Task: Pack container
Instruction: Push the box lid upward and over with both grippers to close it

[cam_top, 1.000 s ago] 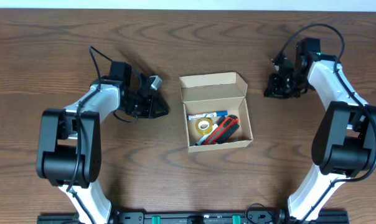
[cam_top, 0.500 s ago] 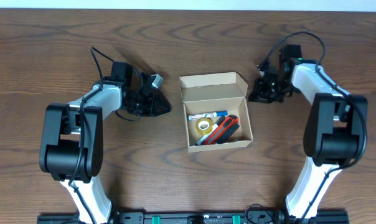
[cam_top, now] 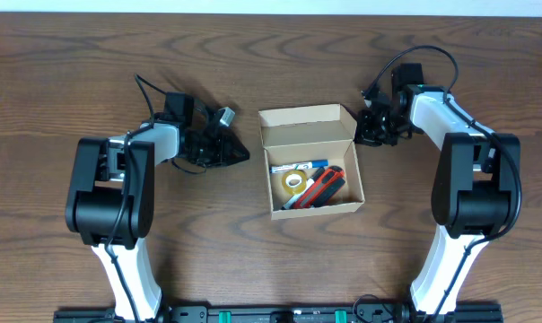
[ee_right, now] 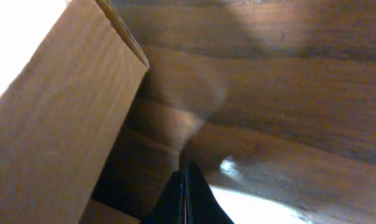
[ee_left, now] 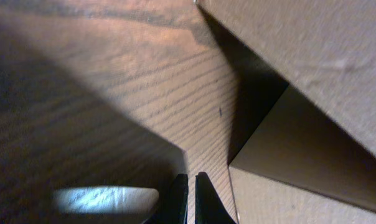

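Observation:
The container (cam_top: 312, 212) is a small tan cardboard box at the table's middle, its flap lid (cam_top: 307, 126) standing open at the back. Inside lie a roll of tape (cam_top: 295, 182), a blue marker (cam_top: 298, 168) and red and black box cutters (cam_top: 323, 188). My left gripper (cam_top: 242, 156) is shut and empty, low on the table just left of the box; the box wall shows close in the left wrist view (ee_left: 300, 143). My right gripper (cam_top: 362, 135) is shut and empty, right beside the lid's right end; the lid fills the left of the right wrist view (ee_right: 57, 112).
Dark wooden table (cam_top: 271, 54) all round. Both arms' bases stand at the front edge, left (cam_top: 109, 215) and right (cam_top: 473, 206). Cables loop over each wrist.
My right gripper has moved left and down toward the lid's right end. My left gripper has crept slightly right toward the box. The box has not moved.

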